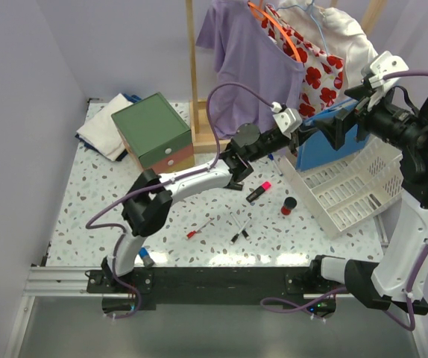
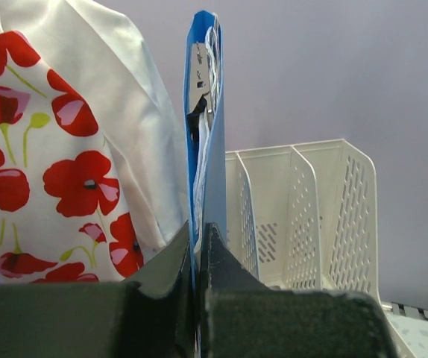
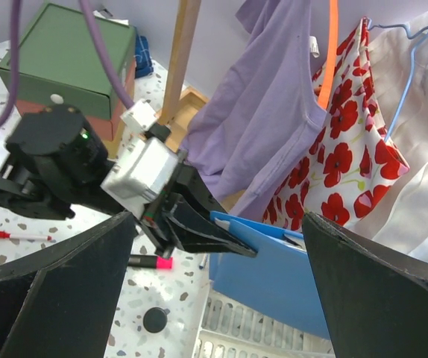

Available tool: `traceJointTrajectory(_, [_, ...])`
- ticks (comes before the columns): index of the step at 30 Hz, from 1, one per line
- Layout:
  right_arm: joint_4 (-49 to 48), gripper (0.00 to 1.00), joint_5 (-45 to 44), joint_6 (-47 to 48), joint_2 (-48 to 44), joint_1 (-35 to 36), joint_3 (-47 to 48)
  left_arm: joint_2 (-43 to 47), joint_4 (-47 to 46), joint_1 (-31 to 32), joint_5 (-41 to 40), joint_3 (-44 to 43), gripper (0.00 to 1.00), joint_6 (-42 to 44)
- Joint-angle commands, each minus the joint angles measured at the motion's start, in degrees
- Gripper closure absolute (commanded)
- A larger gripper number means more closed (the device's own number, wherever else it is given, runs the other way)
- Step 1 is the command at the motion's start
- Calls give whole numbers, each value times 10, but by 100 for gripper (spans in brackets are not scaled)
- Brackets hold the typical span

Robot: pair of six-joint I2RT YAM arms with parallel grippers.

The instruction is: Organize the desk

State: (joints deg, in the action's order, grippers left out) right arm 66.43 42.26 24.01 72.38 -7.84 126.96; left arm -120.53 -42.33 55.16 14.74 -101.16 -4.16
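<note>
Pinching blue folder (image 1: 326, 149), left end effector (image 2: 197, 237) above the desk (image 1: 102, 209); right end effector (image 3: 218, 218) spread.

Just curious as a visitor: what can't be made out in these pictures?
The blue folder: contents unseen, left wrist view is edge-on.
The file tray: right side behind the right arm, top view.
A small blue object at the left arm's base: half covered, too tiny to name, top view.
</note>
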Motion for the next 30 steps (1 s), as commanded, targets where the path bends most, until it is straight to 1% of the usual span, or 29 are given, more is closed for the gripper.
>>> traceJointTrajectory(1, [0,1,28,-10,2,-2,2,-22,-115,2,-9,-60,100,-19])
traceJointTrajectory(4, [0,1,37,-10,0,-2,-3,-50,-121,2,-5,-75,100,-23])
traceJointTrajectory(8, [-1,1,45,-10,1,-1,-4,-64,-126,2,-7,-84,100,-45])
traceJointTrajectory(12, [0,1,50,-11,1,-2,-3,-52,-121,7,-17,-90,100,-54])
traceJointTrajectory(21, [-5,1,58,-13,-7,-2,-16,-30,-67,21,-60,-121,100,-47])
traceJointTrajectory(25, [-8,1,60,-14,-11,-2,-22,-28,-44,27,-72,-130,100,-38])
traceJointTrajectory(30, [-8,1,63,-15,-14,-2,-23,-34,-39,29,-74,-130,100,-48])
